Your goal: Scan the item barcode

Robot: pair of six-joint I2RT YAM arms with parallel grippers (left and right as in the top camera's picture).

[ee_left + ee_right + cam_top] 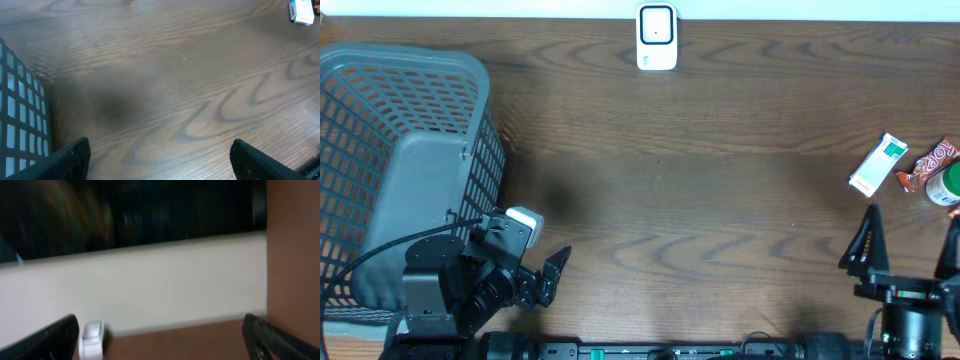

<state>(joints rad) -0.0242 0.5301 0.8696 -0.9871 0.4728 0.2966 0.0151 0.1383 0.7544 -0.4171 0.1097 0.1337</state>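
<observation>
Presently the left pincer [160, 157] and right pincer [912, 228] gape wide, empty, with one scanner [657, 38], one basket [410, 58], four items [878, 165].

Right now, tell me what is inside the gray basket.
In the basket only its bare gray floor and mesh walls show; no item is visible. The left arm covers its near corner, so that part cannot be checked.
</observation>
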